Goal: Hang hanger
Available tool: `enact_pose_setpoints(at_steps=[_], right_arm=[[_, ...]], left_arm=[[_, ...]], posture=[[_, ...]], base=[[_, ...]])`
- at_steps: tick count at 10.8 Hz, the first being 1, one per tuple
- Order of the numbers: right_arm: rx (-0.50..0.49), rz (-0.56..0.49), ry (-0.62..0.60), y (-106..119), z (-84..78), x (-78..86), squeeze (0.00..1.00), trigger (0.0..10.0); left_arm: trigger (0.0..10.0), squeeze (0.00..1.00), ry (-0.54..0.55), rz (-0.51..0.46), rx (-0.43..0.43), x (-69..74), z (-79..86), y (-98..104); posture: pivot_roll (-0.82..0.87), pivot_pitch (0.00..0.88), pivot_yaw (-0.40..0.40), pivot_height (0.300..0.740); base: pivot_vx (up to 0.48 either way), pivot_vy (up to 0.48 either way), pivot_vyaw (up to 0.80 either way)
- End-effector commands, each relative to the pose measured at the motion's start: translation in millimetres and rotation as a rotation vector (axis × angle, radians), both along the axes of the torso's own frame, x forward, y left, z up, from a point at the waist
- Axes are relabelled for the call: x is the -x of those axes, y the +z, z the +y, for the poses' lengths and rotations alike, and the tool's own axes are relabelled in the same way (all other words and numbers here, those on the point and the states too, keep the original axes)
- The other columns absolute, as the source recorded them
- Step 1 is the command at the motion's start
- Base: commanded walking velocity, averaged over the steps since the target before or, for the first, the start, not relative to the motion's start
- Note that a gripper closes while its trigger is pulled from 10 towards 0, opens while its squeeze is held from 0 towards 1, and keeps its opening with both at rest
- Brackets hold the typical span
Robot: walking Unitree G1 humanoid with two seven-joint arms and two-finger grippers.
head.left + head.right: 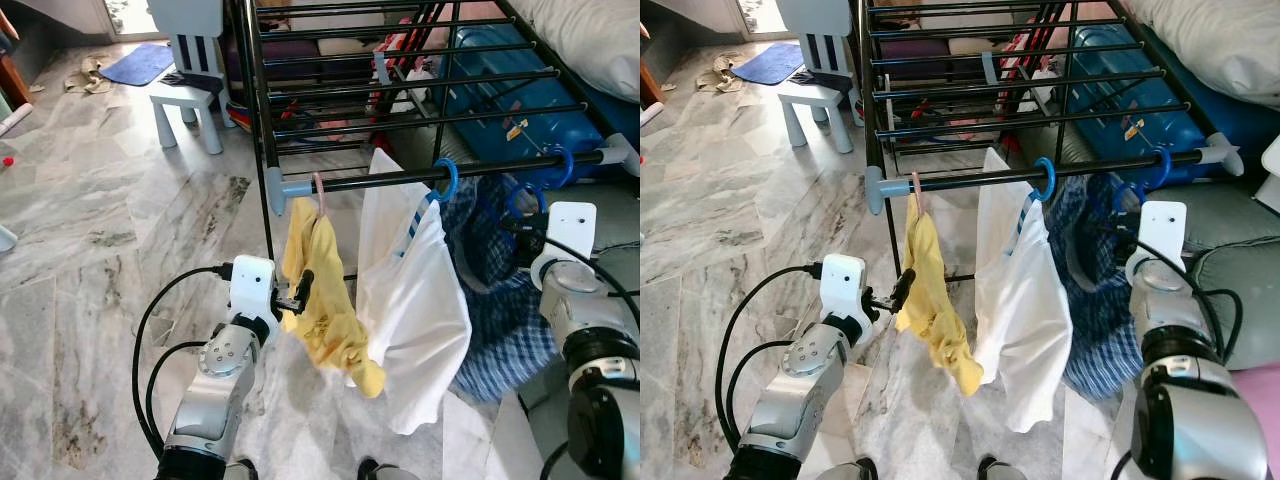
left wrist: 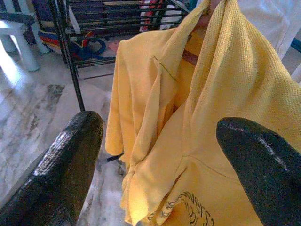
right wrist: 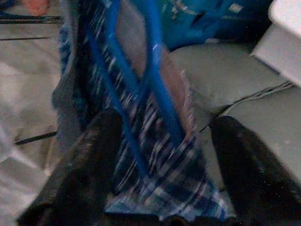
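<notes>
Black fingers of the left claw (image 1: 300, 292) spread wide beside the yellow shirt (image 1: 325, 300).
Right claw (image 3: 155, 188) is open around the plaid garment (image 1: 495, 300) on its blue hanger (image 3: 141, 80); leave the hook hanging over the rack's front rail (image 1: 480, 170) (free space lies right of the white shirt (image 1: 410, 300)), avoiding the blue suitcase (image 1: 520, 90).

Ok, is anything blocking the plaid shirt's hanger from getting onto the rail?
Nothing visible. At the right gripper, the plaid shirt's hanger has its hook already over the rail. The stretch beside it is bare, with the white shirt's hook on one side and the plaid shirt's own on the other.
</notes>
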State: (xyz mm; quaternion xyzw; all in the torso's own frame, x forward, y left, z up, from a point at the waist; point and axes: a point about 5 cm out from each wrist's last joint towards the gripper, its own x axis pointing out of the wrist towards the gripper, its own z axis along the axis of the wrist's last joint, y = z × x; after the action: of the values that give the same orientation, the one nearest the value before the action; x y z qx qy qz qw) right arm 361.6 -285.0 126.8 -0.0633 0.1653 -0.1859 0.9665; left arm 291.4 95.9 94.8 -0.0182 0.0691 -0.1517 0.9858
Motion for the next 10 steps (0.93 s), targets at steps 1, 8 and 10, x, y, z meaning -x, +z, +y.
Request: enact_pose_setpoints(at_steps=[1,8,10], right_arm=[[-0.034,0.002,-0.005,-1,-2.8,0.7,0.00,0.0],[-0.078,0.041,0.020,-11,-3.8,4.5,0.00,0.0],[-0.074,0.043,0.019,-13,-4.3,5.4,0.00,0.0]], left_arm=[[10.0,0.00,0.003,0.003,-0.012,1.6,0.5,0],[10.0,0.00,-0.004,0.035,-0.033,5.1,0.0,-4],[10.0,0.00,-0.006,0.036,-0.032,6.0,-0.8,-4]], posture=[[-0.03,0.164,-0.019,0.740],[-0.04,0.180,-0.020,0.740],[-0.04,0.183,-0.019,0.740]], base=[[0.000,0.000,0.00],[0.000,0.000,0.00],[0.000,0.000,0.00]])
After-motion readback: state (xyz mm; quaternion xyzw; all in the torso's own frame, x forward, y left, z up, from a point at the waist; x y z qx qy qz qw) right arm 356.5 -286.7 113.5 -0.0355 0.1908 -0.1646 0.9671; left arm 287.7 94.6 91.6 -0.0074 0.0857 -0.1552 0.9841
